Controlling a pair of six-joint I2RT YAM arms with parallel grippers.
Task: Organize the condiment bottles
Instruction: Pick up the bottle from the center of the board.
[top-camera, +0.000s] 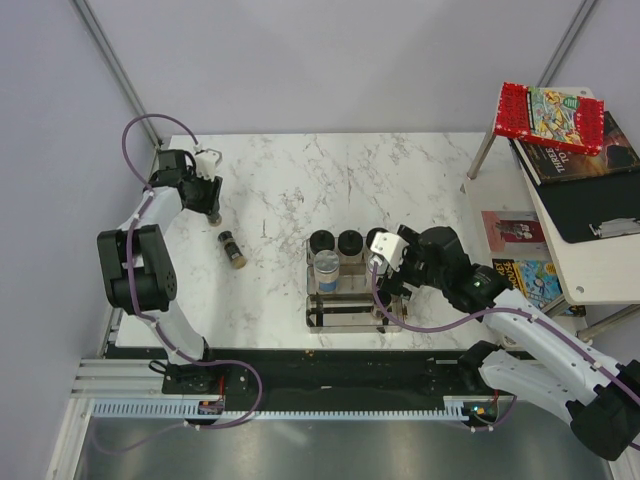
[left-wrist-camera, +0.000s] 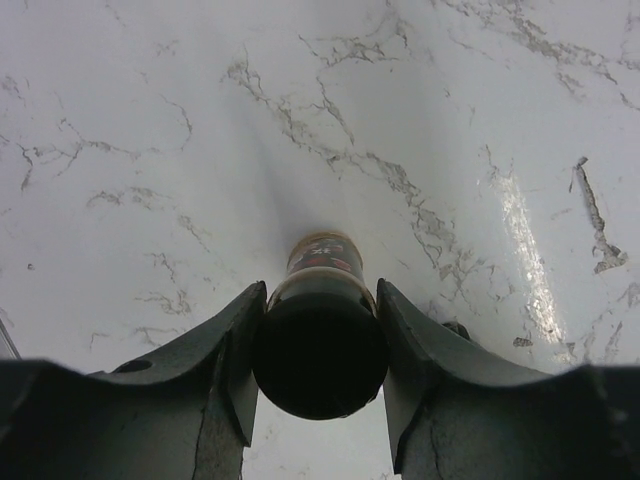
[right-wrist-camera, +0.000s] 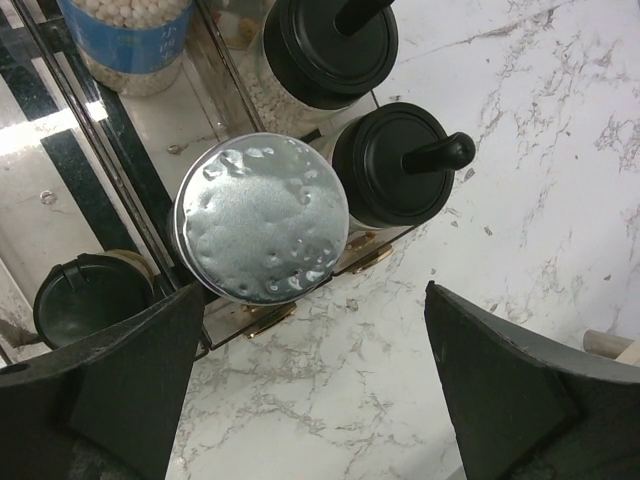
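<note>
Rack below right gripper, books far right

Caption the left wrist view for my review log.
Left claw clamped on a dark-capped brown spice bottle, white marble table beyond.

Left arm and right arm: black joints, white links, 1 purple cable each, dark matte fingers

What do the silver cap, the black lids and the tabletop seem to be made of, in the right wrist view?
Silver cap: probably thin metal or foil; shiny silver, with small dents.
Black lids: likely plastic; smooth, slight sheen, each with a moulded knob.
Tabletop: marble or a marble-look surface; white with grey veins, glossy. Which one, the look leaves open.
</note>
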